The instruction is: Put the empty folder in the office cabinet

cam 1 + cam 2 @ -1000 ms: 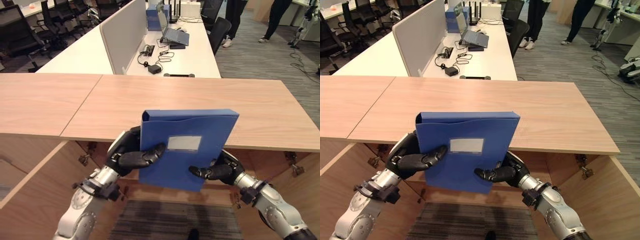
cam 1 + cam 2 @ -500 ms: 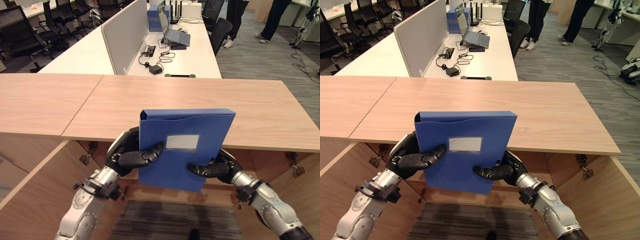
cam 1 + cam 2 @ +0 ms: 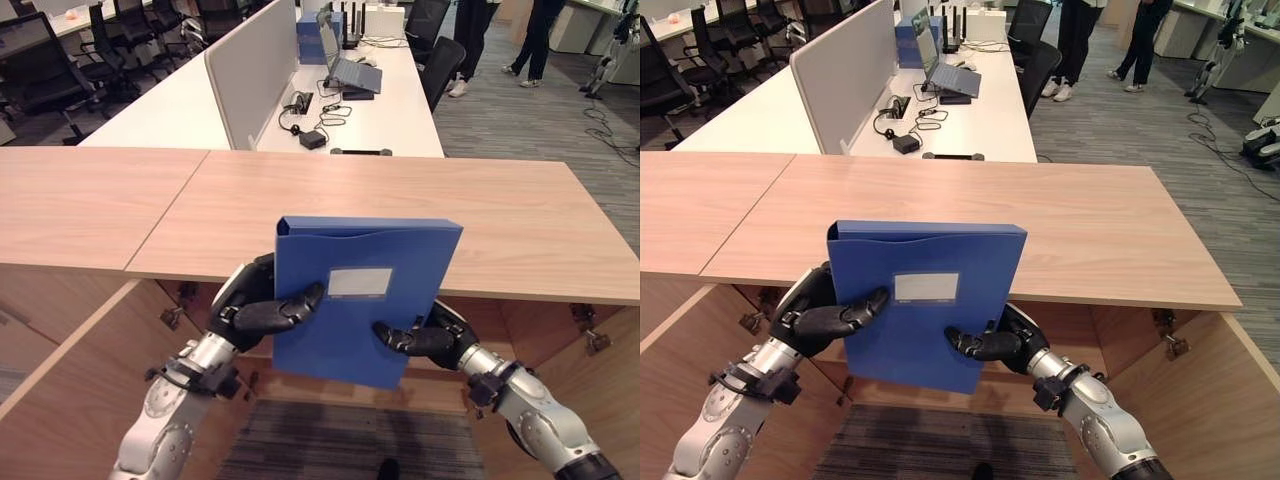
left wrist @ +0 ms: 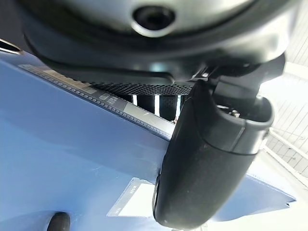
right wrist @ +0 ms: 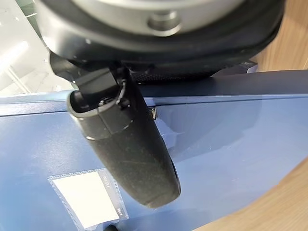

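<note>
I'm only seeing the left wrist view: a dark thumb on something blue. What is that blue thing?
Observer: A blue folder, held upright in front of a wooden cabinet top.
Operator: Is just one hand holding it?
Observer: No, both: the left hand pinches its left edge, the right hand its lower right edge.
Operator: Is it in the cabinet yet?
Observer: Not yet; it overlaps the cabinet top's front edge, with the open cabinet below.
Operator: Anyone nearby?
Observer: Yes, a person's legs stand far behind, beside a white desk.
</note>
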Robot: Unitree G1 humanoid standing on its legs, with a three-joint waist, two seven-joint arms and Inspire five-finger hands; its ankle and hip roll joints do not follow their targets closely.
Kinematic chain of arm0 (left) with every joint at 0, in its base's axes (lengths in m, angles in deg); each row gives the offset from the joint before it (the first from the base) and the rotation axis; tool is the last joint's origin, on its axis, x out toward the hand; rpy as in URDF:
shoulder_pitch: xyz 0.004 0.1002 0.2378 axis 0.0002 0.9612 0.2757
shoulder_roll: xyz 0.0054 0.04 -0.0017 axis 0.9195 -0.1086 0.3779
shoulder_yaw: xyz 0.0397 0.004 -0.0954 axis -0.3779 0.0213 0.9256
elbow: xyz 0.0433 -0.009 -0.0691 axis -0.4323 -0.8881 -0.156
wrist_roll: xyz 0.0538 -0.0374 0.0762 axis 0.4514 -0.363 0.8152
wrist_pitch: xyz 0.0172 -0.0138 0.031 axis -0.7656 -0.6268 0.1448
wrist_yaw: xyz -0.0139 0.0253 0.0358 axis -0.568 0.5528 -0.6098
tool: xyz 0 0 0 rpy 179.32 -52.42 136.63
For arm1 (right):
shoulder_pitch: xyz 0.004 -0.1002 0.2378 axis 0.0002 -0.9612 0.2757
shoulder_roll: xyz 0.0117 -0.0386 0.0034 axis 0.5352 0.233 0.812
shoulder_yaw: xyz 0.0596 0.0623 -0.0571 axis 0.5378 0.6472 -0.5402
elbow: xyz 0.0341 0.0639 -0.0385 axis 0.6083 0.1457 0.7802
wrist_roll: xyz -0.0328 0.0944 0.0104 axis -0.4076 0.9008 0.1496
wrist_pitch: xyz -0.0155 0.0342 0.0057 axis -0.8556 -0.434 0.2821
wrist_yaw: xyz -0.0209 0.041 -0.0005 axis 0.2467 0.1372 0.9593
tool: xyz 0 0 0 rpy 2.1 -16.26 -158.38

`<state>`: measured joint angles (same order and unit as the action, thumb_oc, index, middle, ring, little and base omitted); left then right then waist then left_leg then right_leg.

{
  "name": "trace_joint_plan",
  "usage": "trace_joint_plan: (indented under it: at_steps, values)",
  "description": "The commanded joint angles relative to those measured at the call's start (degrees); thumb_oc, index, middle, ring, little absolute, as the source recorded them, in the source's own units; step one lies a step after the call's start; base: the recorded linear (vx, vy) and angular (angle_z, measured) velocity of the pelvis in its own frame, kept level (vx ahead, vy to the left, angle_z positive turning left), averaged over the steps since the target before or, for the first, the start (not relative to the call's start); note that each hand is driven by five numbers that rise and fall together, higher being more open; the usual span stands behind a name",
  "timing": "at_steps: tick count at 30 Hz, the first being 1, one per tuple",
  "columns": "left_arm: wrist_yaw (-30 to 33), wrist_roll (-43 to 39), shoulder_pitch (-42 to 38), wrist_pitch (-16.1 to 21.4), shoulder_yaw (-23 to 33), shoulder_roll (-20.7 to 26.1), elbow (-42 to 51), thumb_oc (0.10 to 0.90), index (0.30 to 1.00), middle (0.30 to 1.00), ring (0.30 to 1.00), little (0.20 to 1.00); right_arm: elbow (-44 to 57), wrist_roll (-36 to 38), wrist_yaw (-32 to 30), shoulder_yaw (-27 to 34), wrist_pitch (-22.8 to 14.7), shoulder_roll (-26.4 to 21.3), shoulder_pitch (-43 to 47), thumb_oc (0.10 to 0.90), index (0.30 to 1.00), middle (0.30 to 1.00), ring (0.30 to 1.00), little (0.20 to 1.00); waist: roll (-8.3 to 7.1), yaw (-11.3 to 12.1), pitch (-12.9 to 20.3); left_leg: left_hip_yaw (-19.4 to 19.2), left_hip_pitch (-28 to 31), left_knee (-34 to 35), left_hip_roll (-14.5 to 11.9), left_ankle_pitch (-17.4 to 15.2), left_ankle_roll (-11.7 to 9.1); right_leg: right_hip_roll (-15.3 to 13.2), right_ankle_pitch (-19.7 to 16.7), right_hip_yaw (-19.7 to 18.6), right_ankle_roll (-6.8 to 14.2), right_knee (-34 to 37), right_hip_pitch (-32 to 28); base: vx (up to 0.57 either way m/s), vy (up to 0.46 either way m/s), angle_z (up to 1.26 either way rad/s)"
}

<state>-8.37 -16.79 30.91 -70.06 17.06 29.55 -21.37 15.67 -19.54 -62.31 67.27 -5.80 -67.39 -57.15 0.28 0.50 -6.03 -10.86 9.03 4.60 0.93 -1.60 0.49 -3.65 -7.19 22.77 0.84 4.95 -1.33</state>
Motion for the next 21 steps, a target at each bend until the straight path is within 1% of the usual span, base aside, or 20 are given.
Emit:
trace_joint_plan:
  at_steps: [1,9,10,11,12,13,16,18,19,21]
  values:
    - [-2.3,-3.8,-9.3,4.4,-5.2,-5.0,5.8,0.400,0.300,0.300,0.300,0.300,7.9,3.0,5.2,-4.5,-5.1,8.1,12.8,0.400,0.300,0.300,0.300,0.300,-1.73,1.1,2.0,-2.9,-0.6,0.4,-2.4,-0.2,-3.4,-4.8,5.6,1.0,7.1,-0.1,-6.6,0.00,0.000,0.00]
    - [-1.9,-2.8,-8.7,5.2,-3.3,-5.2,5.6,0.400,0.300,0.300,0.300,0.300,8.9,0.4,5.8,-4.1,-4.6,6.6,11.5,0.400,0.300,0.300,0.300,0.300,-1.87,1.2,2.0,-2.9,-0.8,0.4,-2.5,-0.1,-3.5,-4.8,5.5,1.1,7.1,0.0,-6.4,0.00,0.000,0.00]
    - [-1.7,-2.4,-8.5,5.4,-2.8,-5.3,5.6,0.529,0.493,0.493,0.493,0.493,9.1,-0.6,5.6,-3.8,-4.6,6.2,11.3,0.400,0.300,0.300,0.300,0.300,-1.90,1.2,2.0,-2.9,-0.8,0.4,-2.5,-0.1,-3.5,-4.9,5.5,1.1,7.1,0.0,-6.4,0.00,0.000,0.00]
    - [-1.5,-2.1,-8.1,5.5,-2.3,-5.5,5.5,0.728,0.792,0.792,0.792,0.792,9.5,-1.7,5.5,-3.3,-4.7,5.9,10.9,0.400,0.300,0.300,0.300,0.300,-1.87,1.1,2.0,-2.9,-0.9,0.4,-2.5,-0.1,-3.5,-4.9,5.5,1.2,7.1,0.0,-6.4,0.00,0.000,0.00]
    - [-1.1,-1.5,-7.6,5.7,-1.5,-5.6,5.4,0.800,0.900,0.900,0.900,0.900,9.8,-3.3,5.1,-2.3,-5.2,5.5,10.5,0.400,0.300,0.300,0.300,0.300,-1.89,1.1,2.1,-2.9,-0.9,0.4,-2.5,-0.2,-3.5,-4.9,5.5,1.2,7.1,0.0,-6.5,0.00,0.000,0.00]
    - [0.3,1.8,-6.4,6.6,0.9,-5.6,4.5,0.800,0.900,0.900,0.900,0.900,10.3,-7.4,2.9,2.0,-6.8,5.3,8.9,0.400,0.300,0.300,0.300,0.300,-1.87,1.1,2.1,-2.9,-0.9,0.4,-2.6,-0.2,-3.5,-4.9,5.6,1.2,7.1,0.0,-6.5,0.00,0.000,0.00]
    - [1.5,5.8,-4.6,7.9,3.8,-5.3,2.4,0.800,0.900,0.900,0.900,0.900,10.8,-11.0,0.2,7.2,-8.7,5.9,6.8,0.400,0.300,0.300,0.300,0.300,-1.84,1.0,2.1,-2.8,-1.0,0.4,-2.5,-0.3,-3.5,-4.8,5.6,1.2,7.2,0.0,-6.5,0.02,-0.001,0.04]
    - [1.2,9.2,-1.6,8.5,6.7,-4.5,-0.2,0.800,0.900,0.900,0.900,0.900,12.3,-16.7,-1.7,11.5,-10.1,5.7,4.2,0.400,0.300,0.300,0.300,0.300,-1.73,1.0,2.1,-2.7,-1.2,0.4,-2.5,-0.3,-3.5,-5.0,5.5,1.2,7.4,0.0,-6.4,0.00,0.009,0.04]
    - [1.4,12.7,-0.2,9.2,7.3,-3.3,-2.6,0.800,0.900,0.900,0.900,0.900,12.5,-17.5,-2.7,13.2,-10.9,6.4,3.2,0.400,0.300,0.300,0.300,0.300,-1.57,0.9,2.0,-2.6,-1.4,0.4,-2.5,-0.3,-3.5,-5.1,5.4,1.2,7.5,0.0,-6.2,0.00,0.000,0.00]
    - [1.8,15.8,1.6,9.4,8.3,-1.9,-5.4,0.800,0.900,0.900,0.900,0.900,13.1,-17.9,-3.0,14.2,-11.5,6.7,2.6,0.400,0.300,0.300,0.300,0.300,-1.38,0.9,1.9,-2.6,-1.6,0.4,-2.5,-0.2,-3.5,-5.2,5.2,1.1,7.5,0.0,-6.0,0.00,0.000,0.00]
